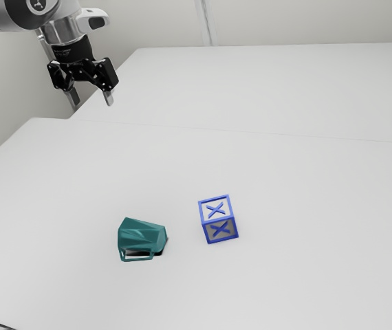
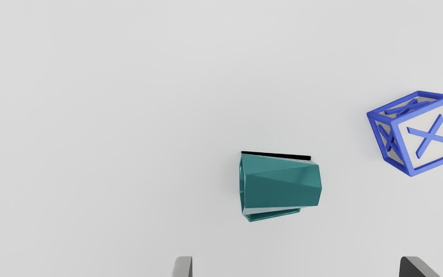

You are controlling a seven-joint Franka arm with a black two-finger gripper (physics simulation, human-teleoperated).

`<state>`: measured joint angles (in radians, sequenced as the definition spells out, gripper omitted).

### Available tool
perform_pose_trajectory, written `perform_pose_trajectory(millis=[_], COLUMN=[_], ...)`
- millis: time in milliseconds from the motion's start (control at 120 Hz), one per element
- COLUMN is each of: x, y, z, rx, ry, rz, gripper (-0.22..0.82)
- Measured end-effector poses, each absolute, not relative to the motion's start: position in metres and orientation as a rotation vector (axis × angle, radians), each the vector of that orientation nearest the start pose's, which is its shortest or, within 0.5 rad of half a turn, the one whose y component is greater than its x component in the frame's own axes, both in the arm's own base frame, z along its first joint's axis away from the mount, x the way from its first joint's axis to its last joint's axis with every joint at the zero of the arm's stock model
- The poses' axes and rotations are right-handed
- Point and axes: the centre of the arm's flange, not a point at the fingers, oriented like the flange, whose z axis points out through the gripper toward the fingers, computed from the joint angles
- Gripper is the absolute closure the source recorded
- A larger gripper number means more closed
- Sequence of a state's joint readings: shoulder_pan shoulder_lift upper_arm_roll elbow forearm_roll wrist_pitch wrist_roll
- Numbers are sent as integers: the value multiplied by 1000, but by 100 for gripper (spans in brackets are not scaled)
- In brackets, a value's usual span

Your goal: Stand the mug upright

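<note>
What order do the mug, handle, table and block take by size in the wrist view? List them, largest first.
1. Table
2. Block
3. Mug, somewhat smaller
4. Handle, a thin strip along the mug's side

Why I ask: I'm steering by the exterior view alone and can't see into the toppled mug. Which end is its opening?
Observer: In the wrist view, a sliver of the mug's inside shows at the wide end, facing away from the block.
Operator: Which side of the mug faces the gripper's fingertips there?
Observer: The side with the handle is nearer the open gripper.
Operator: I see X marks on two block faces. Any more?
Observer: Yes, three faces show one here.
</note>
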<state>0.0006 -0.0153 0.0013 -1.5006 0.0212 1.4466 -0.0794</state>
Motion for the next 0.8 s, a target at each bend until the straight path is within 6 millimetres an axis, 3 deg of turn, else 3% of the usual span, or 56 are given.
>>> perform_pose_trajectory(millis=[442, 800], x=[526, 525], y=[3, 37], z=[642, 576], rx=[-3113, -3215], ry=[-133, -205], rz=[87, 53], gripper=[2, 2])
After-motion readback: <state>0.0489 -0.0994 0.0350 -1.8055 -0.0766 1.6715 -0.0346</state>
